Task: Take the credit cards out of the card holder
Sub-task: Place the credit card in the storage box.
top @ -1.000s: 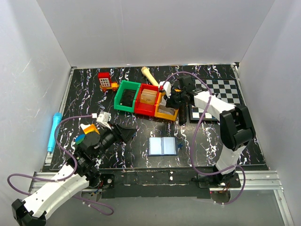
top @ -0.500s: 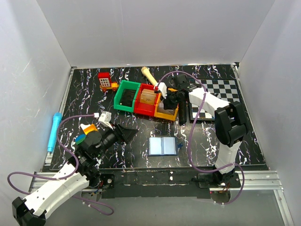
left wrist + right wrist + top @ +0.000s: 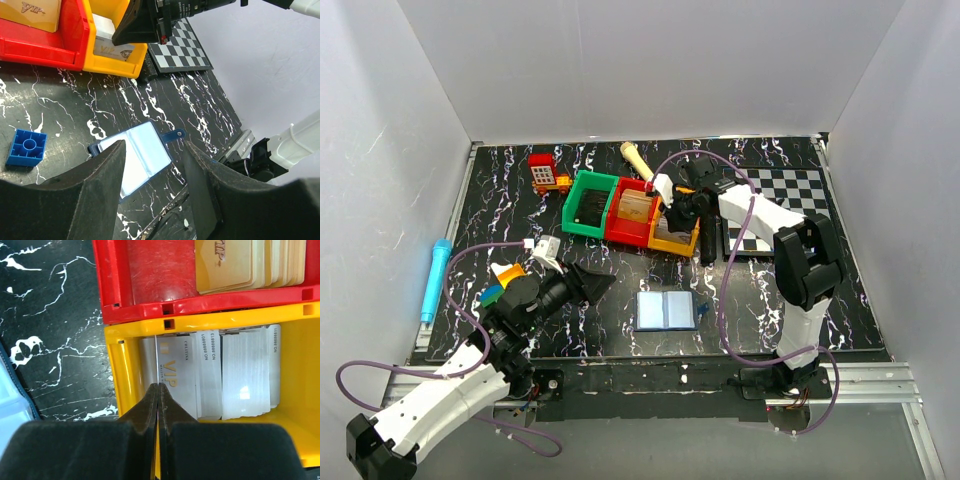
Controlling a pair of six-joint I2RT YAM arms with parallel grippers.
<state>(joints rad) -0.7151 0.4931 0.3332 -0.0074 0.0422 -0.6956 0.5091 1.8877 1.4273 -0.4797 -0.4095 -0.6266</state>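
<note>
top external view: the card holder (image 3: 665, 311) lies spread open on the near middle of the table, well apart from both arms. the right gripper (image 3: 672, 207) reaches over the yellow bin (image 3: 676, 241), so the step in hand looks like dropping off a pulled card. the left gripper (image 3: 586, 283) hovers to the holder's left, touching nothing.

left wrist view: its jaws stand part-way apart and empty, framing the open card holder (image 3: 137, 162). a blue block (image 3: 26, 146) sits near it and could get nudged on a reach. i cannot tell whether any pocket has cards left.

right wrist view: the right gripper (image 3: 158, 388) is clenched on what looks like a credit card (image 3: 157, 360) seen edge-on, above silver cards (image 3: 240, 375) in the yellow bin (image 3: 225, 320), beside the red bin (image 3: 150, 270). next it likely only has to let go, clear of the dividing wall.
</note>
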